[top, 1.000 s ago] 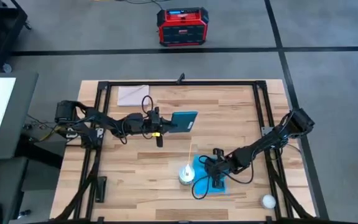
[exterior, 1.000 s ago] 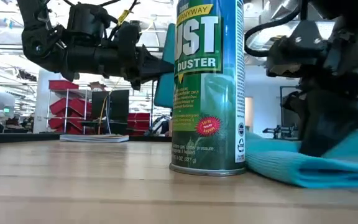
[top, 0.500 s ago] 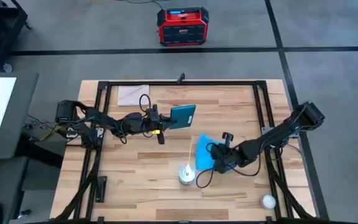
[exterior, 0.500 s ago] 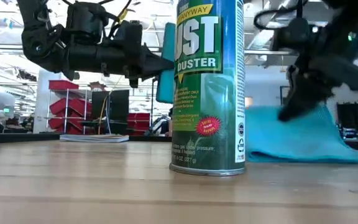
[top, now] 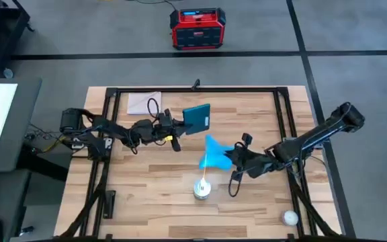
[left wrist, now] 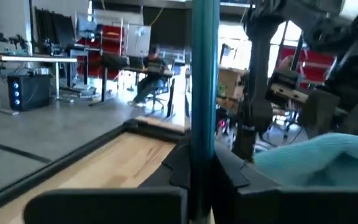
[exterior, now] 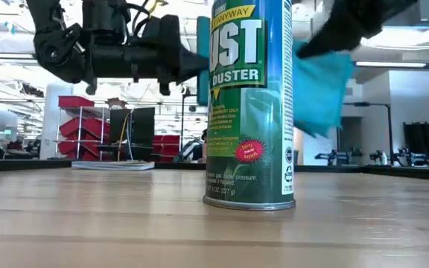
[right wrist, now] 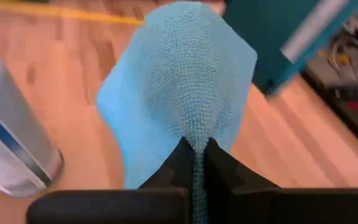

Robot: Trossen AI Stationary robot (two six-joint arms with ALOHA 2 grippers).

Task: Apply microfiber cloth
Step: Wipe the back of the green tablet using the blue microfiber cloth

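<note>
High view: cloth (top: pixel 213 153) hangs lifted.

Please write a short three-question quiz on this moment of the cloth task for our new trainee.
1. True or false: the microfiber cloth lies flat on the table.
2. Which gripper holds the dark teal device? A) left gripper B) right gripper C) neither
3. Fill in: the upright green can on the table is labelled "____".

Key
1. False: the right gripper is shut on it and it hangs lifted, as the low view shows.
2. A: the left gripper clamps the device on edge, off the table.
3. Duster.
</note>
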